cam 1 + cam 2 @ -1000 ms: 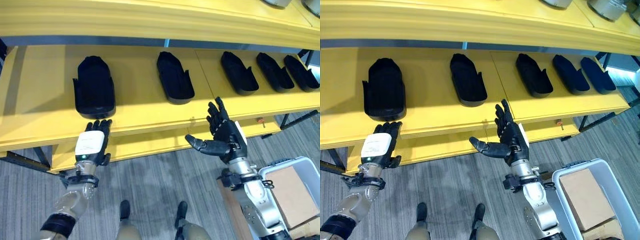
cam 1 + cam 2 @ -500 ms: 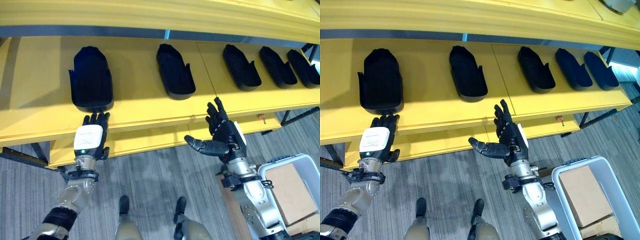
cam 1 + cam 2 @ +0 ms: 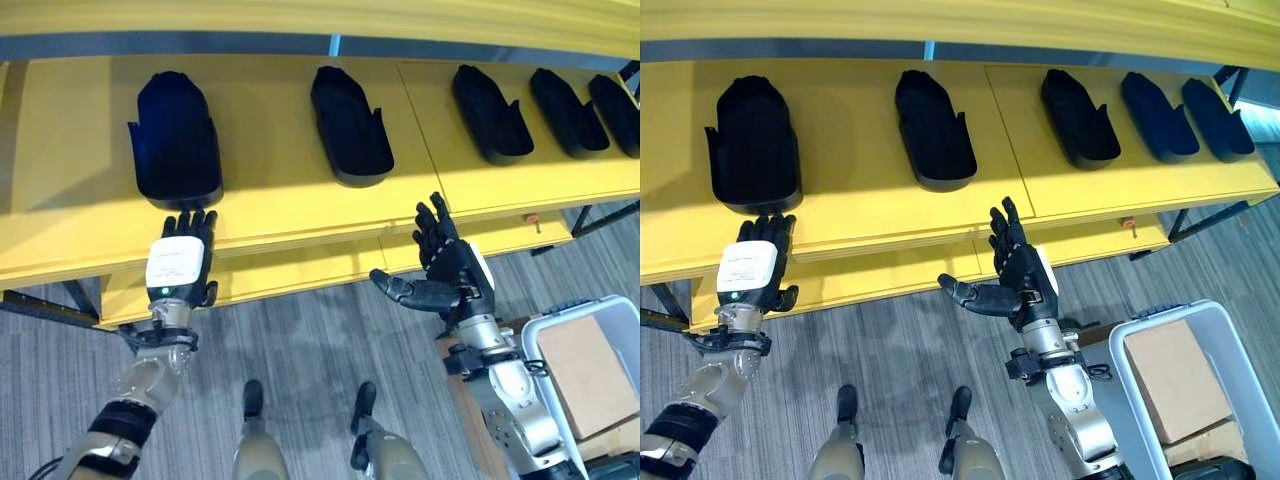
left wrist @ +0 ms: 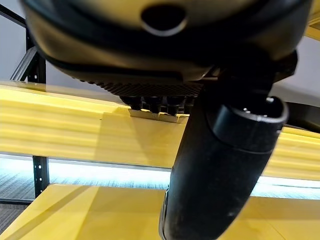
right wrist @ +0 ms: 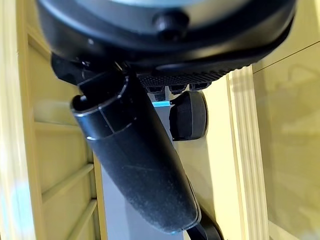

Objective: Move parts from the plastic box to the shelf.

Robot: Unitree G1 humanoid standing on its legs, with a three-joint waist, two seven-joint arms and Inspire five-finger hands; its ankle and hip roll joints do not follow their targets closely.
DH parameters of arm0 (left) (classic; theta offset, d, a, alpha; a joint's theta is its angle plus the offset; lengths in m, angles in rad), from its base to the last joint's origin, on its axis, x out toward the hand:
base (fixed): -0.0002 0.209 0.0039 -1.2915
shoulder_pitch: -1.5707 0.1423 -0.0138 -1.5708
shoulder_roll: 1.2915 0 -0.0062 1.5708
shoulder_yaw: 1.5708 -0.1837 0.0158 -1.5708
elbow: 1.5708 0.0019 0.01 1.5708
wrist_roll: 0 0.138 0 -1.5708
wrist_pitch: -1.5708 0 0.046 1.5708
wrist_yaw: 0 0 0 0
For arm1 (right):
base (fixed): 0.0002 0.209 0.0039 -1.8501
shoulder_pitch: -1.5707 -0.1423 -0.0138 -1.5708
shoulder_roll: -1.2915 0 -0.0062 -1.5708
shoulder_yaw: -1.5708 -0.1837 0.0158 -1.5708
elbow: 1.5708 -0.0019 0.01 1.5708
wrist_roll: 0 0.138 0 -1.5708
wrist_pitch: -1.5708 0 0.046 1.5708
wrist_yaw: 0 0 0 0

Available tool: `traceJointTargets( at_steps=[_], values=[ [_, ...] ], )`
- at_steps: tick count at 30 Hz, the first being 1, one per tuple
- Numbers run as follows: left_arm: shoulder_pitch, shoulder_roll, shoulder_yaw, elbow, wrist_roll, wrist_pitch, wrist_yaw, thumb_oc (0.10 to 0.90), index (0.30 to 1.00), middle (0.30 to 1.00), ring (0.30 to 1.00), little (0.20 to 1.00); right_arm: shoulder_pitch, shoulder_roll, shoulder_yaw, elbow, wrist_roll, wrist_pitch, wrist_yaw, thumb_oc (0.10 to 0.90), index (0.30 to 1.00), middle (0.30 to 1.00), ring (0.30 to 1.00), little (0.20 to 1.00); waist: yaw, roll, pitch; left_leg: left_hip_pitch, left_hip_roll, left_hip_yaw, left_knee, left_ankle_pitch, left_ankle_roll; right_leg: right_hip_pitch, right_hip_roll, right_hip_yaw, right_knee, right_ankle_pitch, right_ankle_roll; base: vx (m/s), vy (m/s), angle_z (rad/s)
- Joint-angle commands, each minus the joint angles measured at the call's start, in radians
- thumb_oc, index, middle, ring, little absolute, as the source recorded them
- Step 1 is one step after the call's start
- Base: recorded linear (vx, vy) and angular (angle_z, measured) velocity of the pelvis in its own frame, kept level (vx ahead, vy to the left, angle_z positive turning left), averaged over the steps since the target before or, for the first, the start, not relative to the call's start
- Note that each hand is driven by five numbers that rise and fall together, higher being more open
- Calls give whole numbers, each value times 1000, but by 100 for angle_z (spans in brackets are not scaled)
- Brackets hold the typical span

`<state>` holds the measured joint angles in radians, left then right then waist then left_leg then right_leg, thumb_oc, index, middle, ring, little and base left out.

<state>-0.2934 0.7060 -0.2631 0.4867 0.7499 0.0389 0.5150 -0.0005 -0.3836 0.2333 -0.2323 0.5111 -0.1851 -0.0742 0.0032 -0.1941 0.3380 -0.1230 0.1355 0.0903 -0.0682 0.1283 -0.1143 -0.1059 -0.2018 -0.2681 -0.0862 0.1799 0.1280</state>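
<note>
Several black moulded parts lie in a row on the yellow shelf [image 3: 270, 170]: a wide one [image 3: 175, 140] at the left, another [image 3: 350, 125] in the middle, and narrower ones [image 3: 490, 112] to the right. My left hand [image 3: 180, 265] hangs open at the shelf's front edge, its fingertips just below the wide part. My right hand [image 3: 450, 270] is open in front of the shelf, palm turned inward and thumb spread, holding nothing. The grey plastic box [image 3: 575, 312] stands at the lower right. In the right wrist view one black part [image 5: 190, 116] shows past the thumb [image 5: 135, 160].
A brown cardboard piece [image 3: 590, 370] lies inside the plastic box. A lower yellow board [image 3: 300, 280] runs under the shelf, and an upper board [image 3: 300, 15] overhangs it. Grey floor [image 3: 300, 350] lies in front. A dark frame leg [image 3: 45, 310] shows at the left.
The whole picture has shifted, so the shelf sits higher in view. Both hands stay open and keep their places before the shelf's front edge.
</note>
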Motion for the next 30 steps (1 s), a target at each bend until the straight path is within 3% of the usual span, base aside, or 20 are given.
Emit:
traceJointTargets(
  at_steps=[1,30],
  values=[
    [-100,55,-37,64,-25,-22,-11,900,1000,1000,1000,1000,-72,-37,-43,-170,-19,-130,-1,900,1000,1000,1000,1000,-32,-15,-10,-54,-16,51,126,-96,69,21,-85,11,106,-82,53,-24,16,-11],
    [-153,70,-56,86,-38,-19,-2,900,1000,1000,1000,1000,-79,-61,-38,-177,-31,-132,-4,900,1000,1000,1000,1000,-43,-11,46,-119,-24,58,221,-133,77,-35,-102,47,144,-71,51,-3,5,-1]
  ],
)
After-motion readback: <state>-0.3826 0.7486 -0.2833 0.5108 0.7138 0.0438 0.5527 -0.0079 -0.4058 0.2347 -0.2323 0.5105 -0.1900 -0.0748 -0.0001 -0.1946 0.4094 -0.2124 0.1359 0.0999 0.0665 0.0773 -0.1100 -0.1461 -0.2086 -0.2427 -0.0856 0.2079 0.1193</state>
